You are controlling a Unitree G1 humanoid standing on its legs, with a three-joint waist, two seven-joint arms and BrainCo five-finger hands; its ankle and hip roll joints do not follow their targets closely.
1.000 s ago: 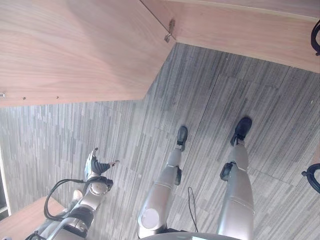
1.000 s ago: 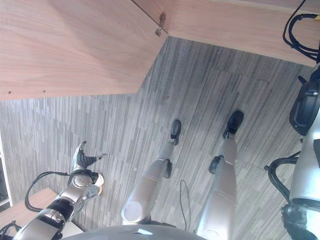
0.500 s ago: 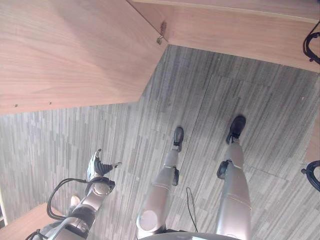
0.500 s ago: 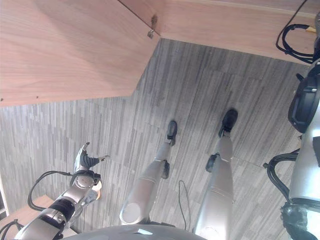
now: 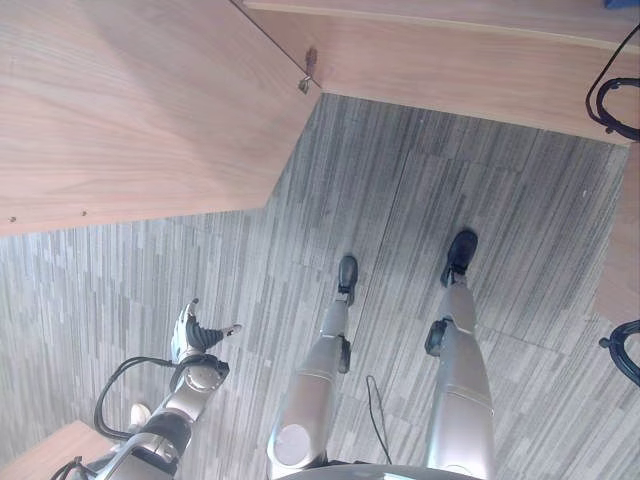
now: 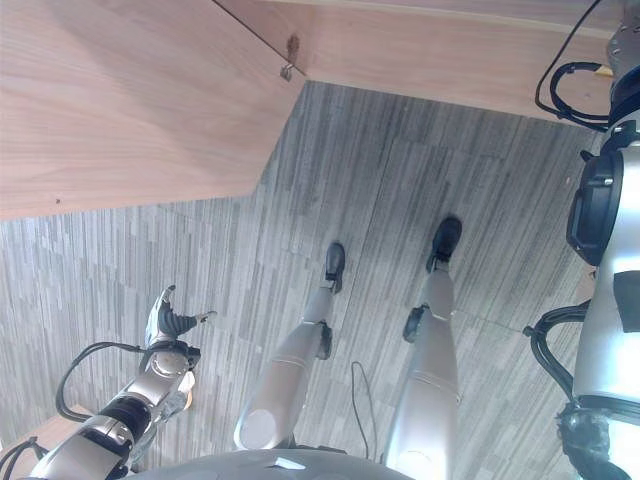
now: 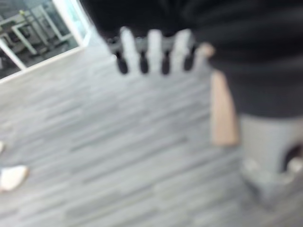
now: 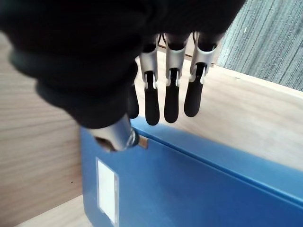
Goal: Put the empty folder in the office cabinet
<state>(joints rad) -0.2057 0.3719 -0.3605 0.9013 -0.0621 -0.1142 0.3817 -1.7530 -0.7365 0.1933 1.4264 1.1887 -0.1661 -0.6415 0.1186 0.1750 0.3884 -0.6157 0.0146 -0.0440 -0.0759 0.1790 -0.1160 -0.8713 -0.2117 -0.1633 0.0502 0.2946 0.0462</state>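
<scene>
A blue folder (image 8: 199, 189) with a white label (image 8: 106, 189) stands against the light wooden cabinet wall (image 8: 38, 156). My right hand (image 8: 171, 94) hovers just over its top edge, fingers straight and apart from it, the thumb (image 8: 116, 135) in front of its corner. Nothing is in that hand. A small blue corner (image 5: 622, 4) shows at the upper right above the cabinet's wooden front (image 5: 450, 60). My left hand (image 5: 193, 335) hangs low at my left side over the floor, open and holding nothing, fingers (image 7: 154, 52) straight.
The cabinet's open wooden door (image 5: 130, 110) spreads across the upper left, a hinge (image 5: 308, 72) at its corner. Grey striped carpet (image 5: 420, 200) lies below. A wooden surface (image 5: 40, 460) shows at the lower left, a pale shoe-like shape (image 5: 138, 415) beside it.
The whole picture has slid to the left, so the camera has moved. The left hand hangs as before.
</scene>
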